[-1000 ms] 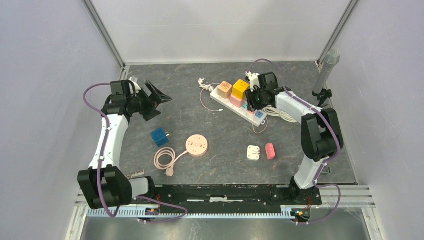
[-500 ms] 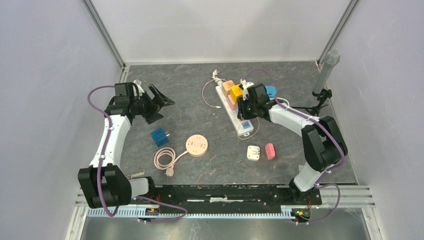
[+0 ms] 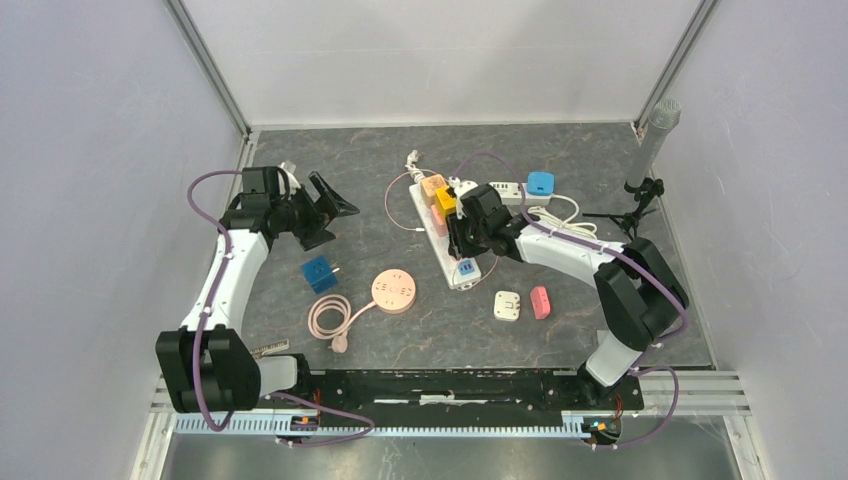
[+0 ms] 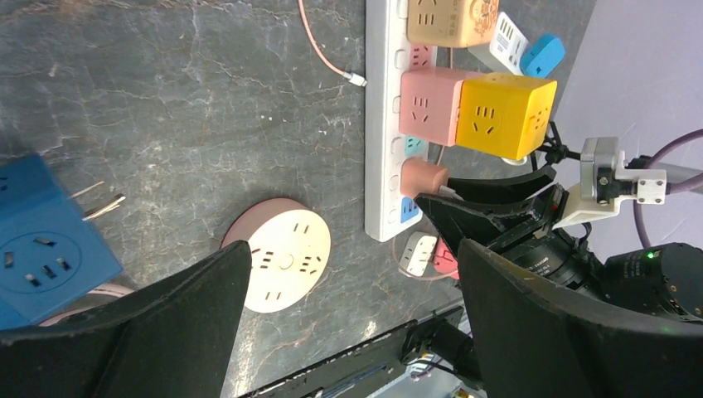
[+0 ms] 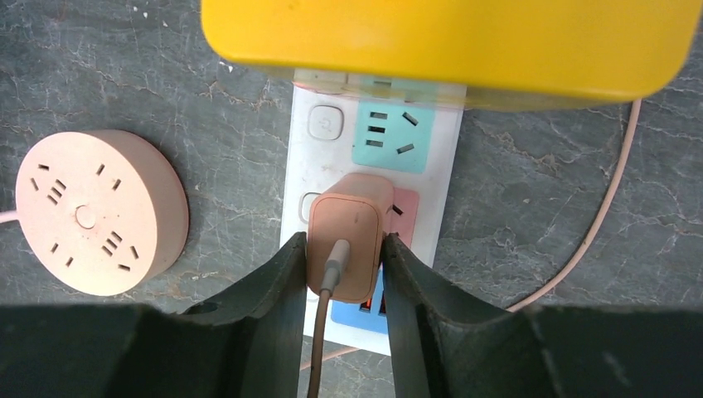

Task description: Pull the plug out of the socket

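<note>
From my screen, the right gripper [image 5: 346, 249] had its two fingers closed against the flanks of the pink plug [image 5: 348, 228], with no gap I could see on either side. The plug sat seated in the pink outlet near the end of the white power strip [image 5: 298, 178], its cable [image 5: 319, 348] running out between the fingers toward the wrist camera.

The left gripper [image 3: 330, 205] hung wide open over bare table [image 3: 380, 160], well apart from the strip and holding nothing.

That was what worried me. Nothing was pinning the strip down, so I judged a pull would as likely lift or drag the whole strip as free the prongs. With several adapters on it, it could swing and tip.

The grip itself looked thin: only smooth side faces were pinched, and if the fingers slid toward the cable end they could slip off or yank the cable instead. The yellow cube adapter [image 5: 448, 41] sat just beside the gripper — any sideways drift might knock it. An angled pull could also bind the prongs, so I wanted it straight out of the outlet.
</note>
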`<move>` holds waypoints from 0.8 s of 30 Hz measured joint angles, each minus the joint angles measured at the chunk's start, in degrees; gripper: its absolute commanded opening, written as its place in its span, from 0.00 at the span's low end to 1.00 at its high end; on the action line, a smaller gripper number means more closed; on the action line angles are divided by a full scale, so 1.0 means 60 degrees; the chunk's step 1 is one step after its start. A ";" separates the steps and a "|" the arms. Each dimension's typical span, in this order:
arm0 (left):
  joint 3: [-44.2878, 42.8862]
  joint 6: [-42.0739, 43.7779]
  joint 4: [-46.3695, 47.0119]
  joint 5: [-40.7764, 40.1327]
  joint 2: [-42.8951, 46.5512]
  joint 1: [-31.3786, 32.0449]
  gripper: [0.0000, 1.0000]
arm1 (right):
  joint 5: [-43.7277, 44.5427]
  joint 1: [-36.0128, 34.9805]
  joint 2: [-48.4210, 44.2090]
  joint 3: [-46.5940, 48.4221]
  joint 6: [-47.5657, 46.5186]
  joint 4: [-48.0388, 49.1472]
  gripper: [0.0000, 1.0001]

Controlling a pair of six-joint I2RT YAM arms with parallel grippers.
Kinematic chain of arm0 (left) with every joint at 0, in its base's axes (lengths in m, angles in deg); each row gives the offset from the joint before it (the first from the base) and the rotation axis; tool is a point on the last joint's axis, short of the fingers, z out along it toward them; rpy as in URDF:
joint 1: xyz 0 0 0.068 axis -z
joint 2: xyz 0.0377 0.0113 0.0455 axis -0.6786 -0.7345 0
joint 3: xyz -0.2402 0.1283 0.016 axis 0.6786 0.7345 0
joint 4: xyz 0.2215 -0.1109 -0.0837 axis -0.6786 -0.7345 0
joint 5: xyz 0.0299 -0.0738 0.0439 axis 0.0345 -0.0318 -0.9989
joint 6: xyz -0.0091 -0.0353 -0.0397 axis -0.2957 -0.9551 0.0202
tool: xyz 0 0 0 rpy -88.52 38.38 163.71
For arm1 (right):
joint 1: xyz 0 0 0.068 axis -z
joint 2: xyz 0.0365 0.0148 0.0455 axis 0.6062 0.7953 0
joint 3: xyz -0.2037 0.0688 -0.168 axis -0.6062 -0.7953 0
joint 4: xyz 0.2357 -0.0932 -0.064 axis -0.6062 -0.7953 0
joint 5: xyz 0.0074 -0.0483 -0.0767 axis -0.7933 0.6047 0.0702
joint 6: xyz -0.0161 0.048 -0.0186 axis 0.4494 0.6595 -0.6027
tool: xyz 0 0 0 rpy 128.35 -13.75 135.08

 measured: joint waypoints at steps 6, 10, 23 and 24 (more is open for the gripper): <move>0.0076 -0.0084 0.0335 -0.0149 -0.0364 0.0874 1.00 | 0.0033 -0.0120 -0.0036 0.0011 0.0026 -0.0565 0.70; 0.0076 -0.0240 0.0619 -0.0175 -0.0736 0.1472 1.00 | 0.0171 -0.0120 -0.0146 0.0270 -0.0080 -0.0896 0.74; -0.0262 -0.1268 0.2477 -0.0506 -0.2594 0.2892 0.89 | 0.1049 0.0273 -0.0474 0.2426 -0.0623 -0.0856 0.86; -0.0291 -0.1388 0.2685 -0.0499 -0.2769 0.2940 0.89 | 0.1126 0.0313 -0.0331 0.2612 -0.0652 -0.0860 0.87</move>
